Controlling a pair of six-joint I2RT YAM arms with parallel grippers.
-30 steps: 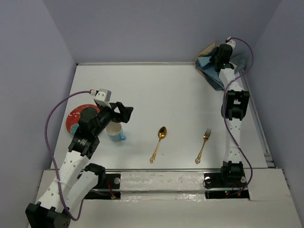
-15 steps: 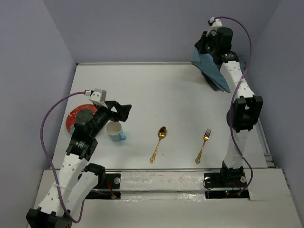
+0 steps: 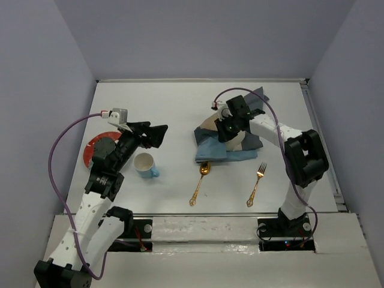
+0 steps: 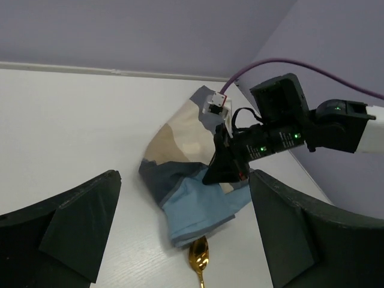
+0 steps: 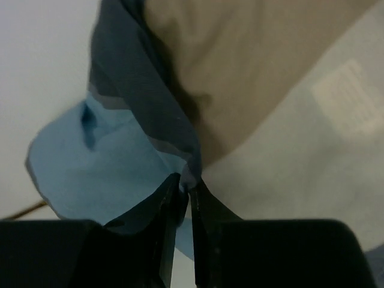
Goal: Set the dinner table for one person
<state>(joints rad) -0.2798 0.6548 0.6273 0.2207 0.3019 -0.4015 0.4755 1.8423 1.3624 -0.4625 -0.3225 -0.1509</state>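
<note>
Nearest your arm bases, the gold spoon lies on the white table, handle toward you, and everything else is placed from it. To the spoon's right, well apart and about as near, you have the gold fork, also handle toward you. To the spoon's left and a little farther back, the light blue mug stands upright. Left of the spoon again, past the mug, the red plate shows only in part, since your left arm covers much of it. Your left end effector hangs above the table just beyond the mug, left of the spoon, released, its fingers spread wide with nothing between them. Just beyond the spoon's bowl lies the crumpled placemat in blue, grey and tan. Its near edge comes right up to the bowl, though you cannot tell from these views whether they touch. Your right end effector is down on the placemat, beyond the spoon and slightly right. The wrist camera shows its fingers pinched close on a raised fold of cloth, so it appears to be grasping the placemat. The table runs under the spoon and all else, from the arm bases to the far wall, with a metal rail along its right edge.
</note>
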